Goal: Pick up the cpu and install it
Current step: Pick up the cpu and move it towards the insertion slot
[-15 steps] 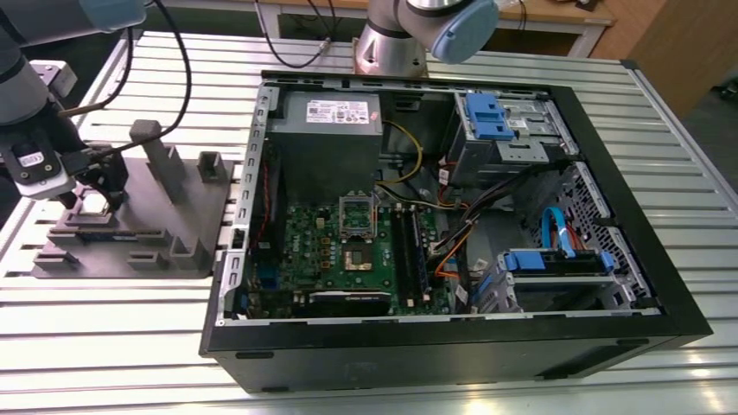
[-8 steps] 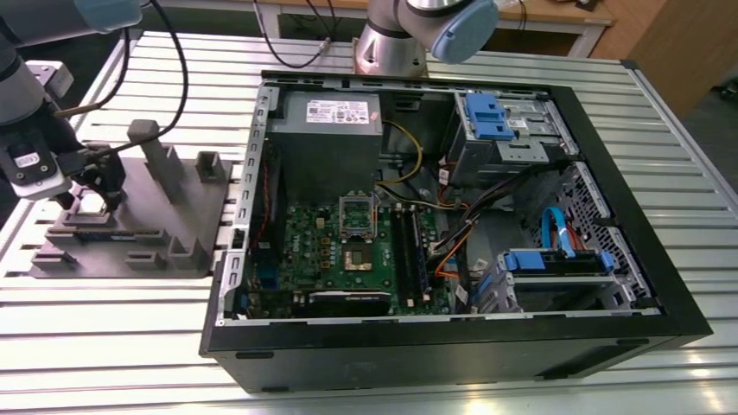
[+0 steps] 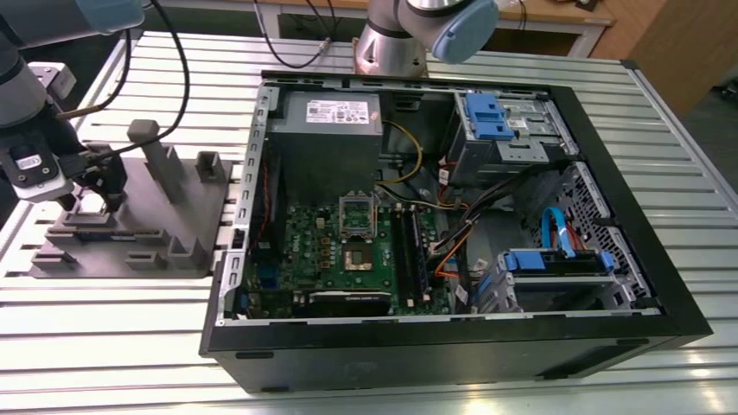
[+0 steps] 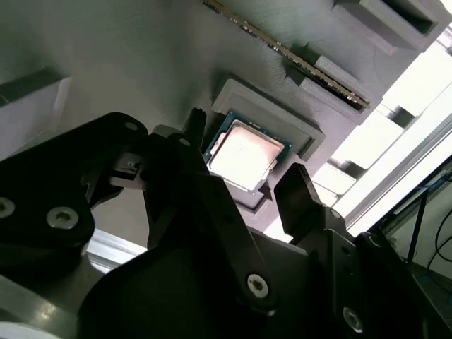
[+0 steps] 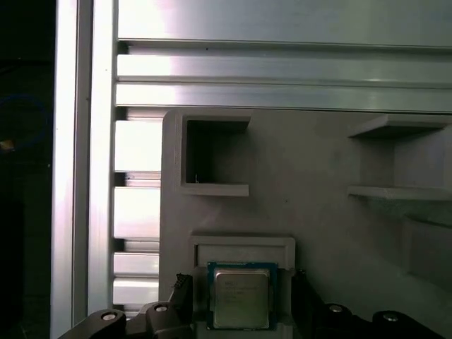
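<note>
Gripper is seen in the exterior view low over a grey holder block. The block is set on the slatted metal table at the exterior view's left, just beside the open computer case.

Jaws are held apart and nothing is gripped.

Cpu is found lying flat, metal top up, in a shallow square recess of the holder block. Its greenish edge is visible round the metal top in both wrist views. In the second wrist view one black finger is placed just beside one side of the cpu and the other finger stands at the opposite side, so the cpu lies between them. In the first wrist view a narrow gap is noted on each side. Whether either finger touches the chip cannot be told.

Inside the case a green circuit board is seen lying flat, with the socket near its middle. The socket's bracket stands raised open. A grey power supply box is mounted beyond the board, at the far wall of the case.
</note>
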`<state>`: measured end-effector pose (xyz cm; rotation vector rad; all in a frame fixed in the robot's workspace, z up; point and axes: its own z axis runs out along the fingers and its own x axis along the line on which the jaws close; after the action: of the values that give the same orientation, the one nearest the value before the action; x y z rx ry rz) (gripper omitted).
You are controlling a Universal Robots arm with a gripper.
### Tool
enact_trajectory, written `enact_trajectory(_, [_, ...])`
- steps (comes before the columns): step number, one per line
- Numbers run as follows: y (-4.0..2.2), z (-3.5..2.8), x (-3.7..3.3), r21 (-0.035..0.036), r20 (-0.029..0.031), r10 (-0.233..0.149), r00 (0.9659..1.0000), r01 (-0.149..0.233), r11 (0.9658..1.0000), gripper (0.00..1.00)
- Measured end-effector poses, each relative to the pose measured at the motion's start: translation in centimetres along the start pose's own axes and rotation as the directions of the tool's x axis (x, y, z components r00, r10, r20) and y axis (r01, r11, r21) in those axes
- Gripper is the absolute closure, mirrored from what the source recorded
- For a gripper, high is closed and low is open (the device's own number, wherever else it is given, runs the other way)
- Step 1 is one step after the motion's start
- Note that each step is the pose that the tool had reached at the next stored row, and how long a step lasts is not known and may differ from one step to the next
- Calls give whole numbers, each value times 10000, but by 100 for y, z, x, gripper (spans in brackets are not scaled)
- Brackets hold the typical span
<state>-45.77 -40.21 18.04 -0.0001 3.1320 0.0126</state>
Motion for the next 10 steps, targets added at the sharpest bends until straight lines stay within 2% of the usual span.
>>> enact_trajectory(5, [0, 1, 0, 0, 2, 12, 10000, -12, 10000, 35])
enact_trajectory(6, [0, 1, 0, 0, 1, 14, 10000, -14, 10000, 42])
enact_trajectory(10, [0, 1, 0, 0, 1, 39, 10000, -39, 10000, 42])
